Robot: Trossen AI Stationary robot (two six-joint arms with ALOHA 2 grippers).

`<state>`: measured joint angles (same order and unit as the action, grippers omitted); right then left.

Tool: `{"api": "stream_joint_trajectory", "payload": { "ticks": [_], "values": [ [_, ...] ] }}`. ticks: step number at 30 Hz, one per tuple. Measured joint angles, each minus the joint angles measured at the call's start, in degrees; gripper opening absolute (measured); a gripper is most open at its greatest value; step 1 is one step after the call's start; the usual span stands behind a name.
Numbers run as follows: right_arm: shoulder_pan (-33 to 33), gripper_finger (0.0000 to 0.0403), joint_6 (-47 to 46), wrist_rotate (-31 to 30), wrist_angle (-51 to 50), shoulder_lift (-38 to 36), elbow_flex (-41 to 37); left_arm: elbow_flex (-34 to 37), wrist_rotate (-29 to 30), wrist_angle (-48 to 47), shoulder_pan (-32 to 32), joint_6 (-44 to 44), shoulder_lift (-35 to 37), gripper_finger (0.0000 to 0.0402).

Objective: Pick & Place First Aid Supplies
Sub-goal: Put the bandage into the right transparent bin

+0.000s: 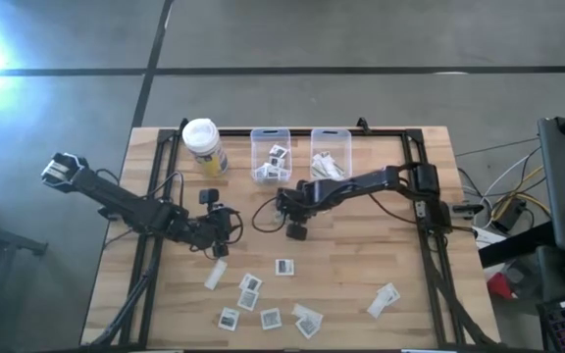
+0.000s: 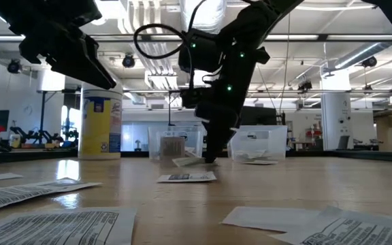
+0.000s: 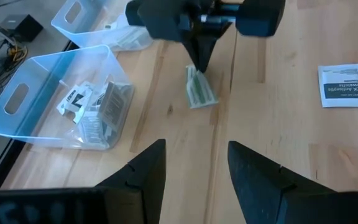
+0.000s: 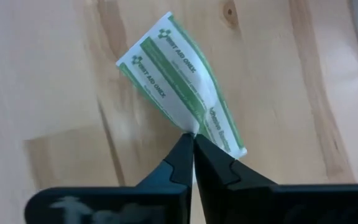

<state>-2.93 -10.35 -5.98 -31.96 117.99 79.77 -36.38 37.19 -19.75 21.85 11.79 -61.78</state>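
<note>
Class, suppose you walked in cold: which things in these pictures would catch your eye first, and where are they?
First, the right end effector near the table's middle, pinched shut on a green-striped strip packet just in front of the two clear bins. Next, the loose white packets scattered along the near edge. Then the yellow container standing left of the bins.

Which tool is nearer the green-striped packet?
Right. The right tool is shut on the green-striped packet; the left tool hangs open, apart from it.
</note>
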Motion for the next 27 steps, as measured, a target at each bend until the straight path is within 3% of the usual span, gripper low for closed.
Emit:
{"api": "stream_joint_trajectory", "payload": {
  "ticks": [14, 27],
  "values": [
    [0.64, 0.0008, 0.02, -0.36, -7.16, -9.3, -0.16, 0.09, 0.0, 0.0, 0.0, 0.85, 0.0, 0.0168],
    [-2.65, 0.0008, -2.58, -17.55, -10.42, -24.8, -0.96, 0.09, -0.02, 0.0, 0.0, 0.9, -0.02, 0.0168]
  ]
}}
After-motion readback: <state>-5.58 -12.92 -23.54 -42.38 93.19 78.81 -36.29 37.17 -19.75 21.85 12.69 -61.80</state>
